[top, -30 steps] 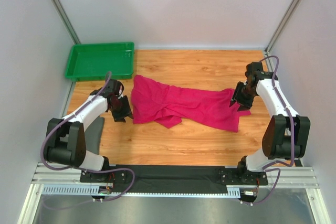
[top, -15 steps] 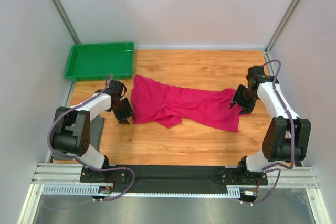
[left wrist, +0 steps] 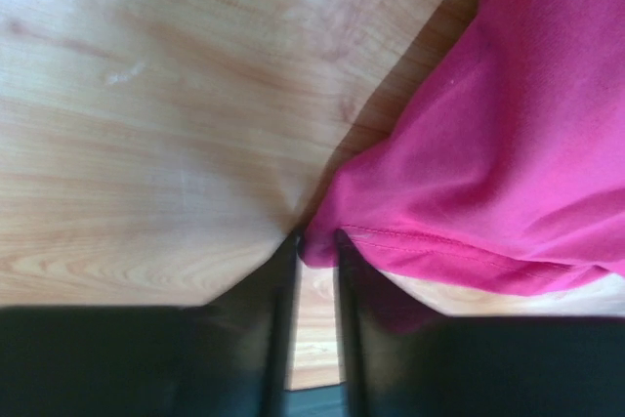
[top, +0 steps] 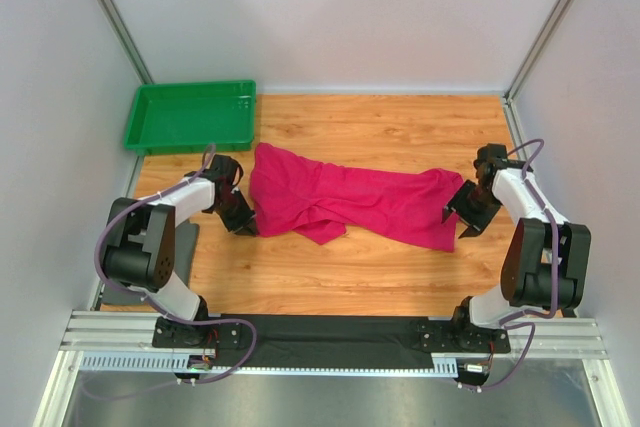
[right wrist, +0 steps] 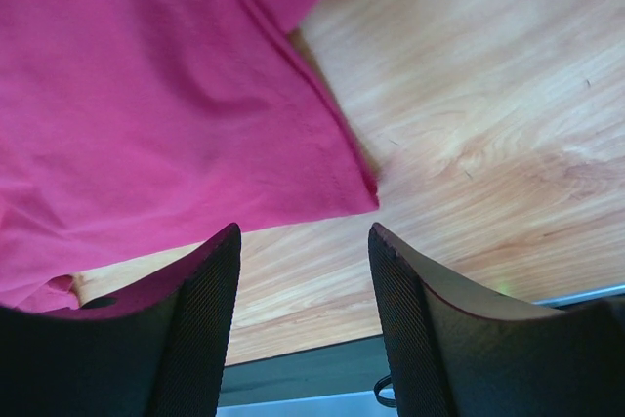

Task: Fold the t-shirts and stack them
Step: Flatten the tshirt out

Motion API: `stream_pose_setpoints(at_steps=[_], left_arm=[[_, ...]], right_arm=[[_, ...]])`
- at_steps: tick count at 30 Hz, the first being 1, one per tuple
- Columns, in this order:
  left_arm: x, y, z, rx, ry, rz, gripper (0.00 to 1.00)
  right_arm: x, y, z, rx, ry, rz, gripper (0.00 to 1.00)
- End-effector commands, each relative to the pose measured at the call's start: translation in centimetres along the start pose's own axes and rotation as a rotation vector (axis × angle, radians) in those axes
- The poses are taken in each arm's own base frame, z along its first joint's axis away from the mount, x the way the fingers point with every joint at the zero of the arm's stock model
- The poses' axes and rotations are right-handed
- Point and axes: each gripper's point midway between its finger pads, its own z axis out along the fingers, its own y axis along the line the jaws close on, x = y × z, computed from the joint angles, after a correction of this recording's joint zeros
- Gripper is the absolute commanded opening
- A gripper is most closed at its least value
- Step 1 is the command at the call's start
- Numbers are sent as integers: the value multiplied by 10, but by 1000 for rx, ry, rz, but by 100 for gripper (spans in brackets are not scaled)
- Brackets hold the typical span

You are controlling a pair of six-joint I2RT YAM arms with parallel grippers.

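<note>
The wooden counter [top: 380, 277] carries one crumpled pink shirt [top: 350, 197], stretched sideways across its middle, unfolded. The green tray [top: 190, 117] sits at the far left corner, apart from the cloth. Each arm takes one end, likely so the shirt can be pulled flat for folding. The right pincer [right wrist: 303, 231] hovers with jaws wide apart over the right corner. The left pincer [left wrist: 316, 237] is nearly together, apparently nipping the left hem's corner.

Both wrist views crop the t-shirt [left wrist: 488, 144].
</note>
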Motion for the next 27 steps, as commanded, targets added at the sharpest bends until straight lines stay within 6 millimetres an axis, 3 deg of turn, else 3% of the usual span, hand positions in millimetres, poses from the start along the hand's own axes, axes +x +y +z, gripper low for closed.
stream_pose_setpoints(at_steps=[1,3,8,13,20,27], left_arm=[[-6,-4,9,3,-10,14,9],[-10,-7,0,9,-24,45,1],[-26,-18,-38,49,-166,129,0],[-32,-27,-62,66,-211,184,0],[-32,-32,-74,91,-242,202,0],[-29,-37,-79,119,-243,211,0]], right_arm=[[-2,-2,6,-21,-10,72,57],[5,-6,10,-9,18,84,57],[16,-9,22,-18,53,143,55],[28,-15,28,2,87,174,52],[32,-22,36,19,58,221,50],[17,-28,54,64,31,231,44]])
